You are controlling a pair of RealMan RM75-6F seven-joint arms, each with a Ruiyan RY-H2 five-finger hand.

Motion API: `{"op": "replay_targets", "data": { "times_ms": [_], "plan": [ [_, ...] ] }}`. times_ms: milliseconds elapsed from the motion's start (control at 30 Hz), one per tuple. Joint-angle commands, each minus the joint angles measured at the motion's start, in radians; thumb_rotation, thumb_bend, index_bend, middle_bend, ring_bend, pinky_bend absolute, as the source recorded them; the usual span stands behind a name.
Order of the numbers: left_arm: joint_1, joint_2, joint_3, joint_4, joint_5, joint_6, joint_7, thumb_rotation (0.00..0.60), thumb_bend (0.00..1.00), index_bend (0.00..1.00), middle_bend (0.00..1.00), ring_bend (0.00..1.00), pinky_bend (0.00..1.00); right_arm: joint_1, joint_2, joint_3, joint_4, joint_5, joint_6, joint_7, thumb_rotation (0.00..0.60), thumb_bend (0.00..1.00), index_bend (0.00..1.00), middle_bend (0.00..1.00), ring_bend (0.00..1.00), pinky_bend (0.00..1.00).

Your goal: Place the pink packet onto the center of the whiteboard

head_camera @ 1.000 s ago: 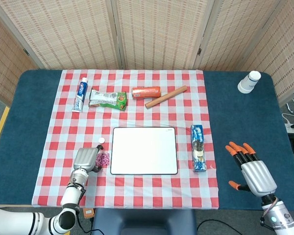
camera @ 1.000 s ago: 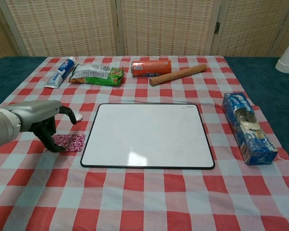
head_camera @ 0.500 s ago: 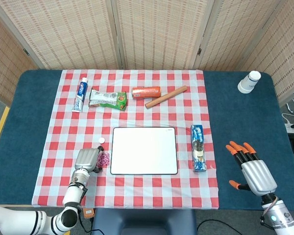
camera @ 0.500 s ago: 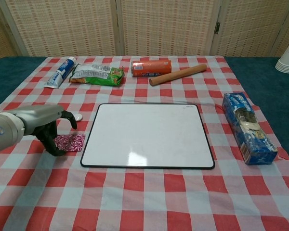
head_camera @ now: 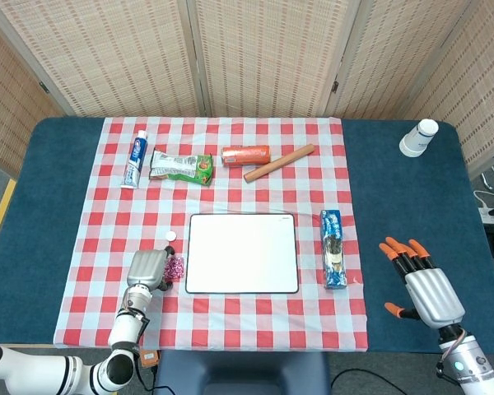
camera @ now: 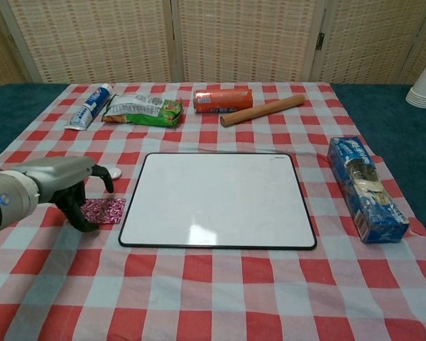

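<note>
Head view only: my right hand point(head_camera: 424, 288), lower right, fingers spread wide, holding nothing. Chest view, left edge: my left hand point(camera: 53, 186) curls over the pink packet point(camera: 105, 210) beside the whiteboard point(camera: 218, 199); grip can't be confirmed, fingertips hide the packet's near end.

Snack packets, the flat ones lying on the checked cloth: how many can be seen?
2: the pink packet lies just left of the whiteboard by the left hand; the green packet lies at the far side beside the toothpaste.

blue table point(head_camera: 395, 177); checkered cloth point(head_camera: 230, 321) on it, cup stack point(head_camera: 417, 137) too.
</note>
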Motion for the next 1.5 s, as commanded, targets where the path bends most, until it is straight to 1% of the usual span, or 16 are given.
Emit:
{"op": "replay_targets", "data": {
  "times_ms": [33, 633, 933, 1167, 1500],
  "plan": [
    [0.000, -0.002, -0.001, 0.004, -0.002, -0.002, 0.002, 0.600, 0.24, 0.29, 1.00, 1.00, 1.00, 0.001, -0.001, 0.000, 0.000, 0.002, -0.002, -0.002, 0.600, 0.05, 0.00, 0.00, 0.00, 0.01],
    [0.004, -0.003, -0.009, 0.032, -0.016, -0.035, -0.012, 0.600, 0.24, 0.29, 1.00, 1.00, 1.00, 0.003, -0.003, 0.001, 0.001, 0.005, -0.003, -0.003, 0.600, 0.05, 0.00, 0.00, 0.00, 0.01],
    [-0.002, 0.004, -0.012, 0.031, -0.023, -0.041, -0.004, 0.600, 0.24, 0.35, 1.00, 1.00, 1.00, 0.002, -0.002, 0.001, 0.002, 0.003, 0.001, -0.001, 0.600, 0.05, 0.00, 0.00, 0.00, 0.01],
    [-0.004, 0.000, -0.012, 0.044, -0.032, -0.045, -0.003, 0.600, 0.24, 0.36, 1.00, 1.00, 1.00, 0.000, -0.001, 0.000, 0.004, -0.002, 0.006, 0.005, 0.600, 0.05, 0.00, 0.00, 0.00, 0.01],
    [-0.004, 0.004, -0.013, 0.033, -0.020, -0.036, -0.006, 0.600, 0.24, 0.39, 1.00, 1.00, 1.00, 0.000, -0.002, 0.000, 0.007, -0.007, 0.009, 0.009, 0.600, 0.05, 0.00, 0.00, 0.00, 0.01]
  ]
}}
